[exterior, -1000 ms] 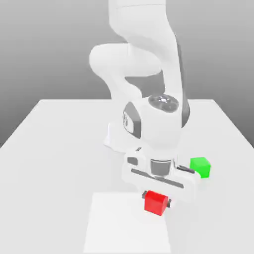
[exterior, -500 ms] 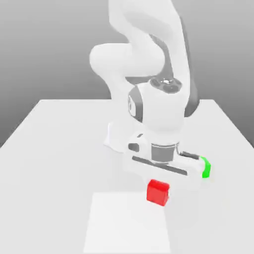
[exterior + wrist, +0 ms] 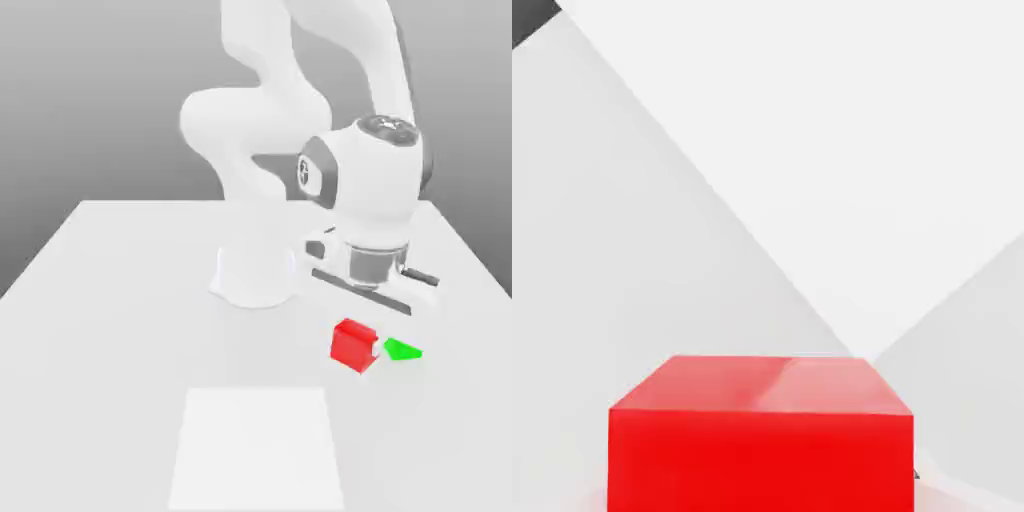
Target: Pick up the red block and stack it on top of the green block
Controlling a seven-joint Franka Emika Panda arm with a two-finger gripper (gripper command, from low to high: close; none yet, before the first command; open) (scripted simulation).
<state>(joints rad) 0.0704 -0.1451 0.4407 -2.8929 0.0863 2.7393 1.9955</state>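
The red block [image 3: 353,344] hangs in the air above the table, held between the fingers of my gripper [image 3: 355,340], which is shut on it. In the hand view the red block [image 3: 762,430] sits close to the camera, with the white table just below it. The green block [image 3: 402,350] rests on the table just to the exterior view's right of the red block, and my gripper hides its upper part. The hand and wrist stand above both blocks.
The arm's white base [image 3: 255,275] stands at the middle of the white table [image 3: 110,290]. A lighter square patch [image 3: 258,450] marks the table's front. Open tabletop lies to the exterior view's left.
The gripper has lifted the red block off the front patch and carried it up and to the exterior view's right, next to the green block.
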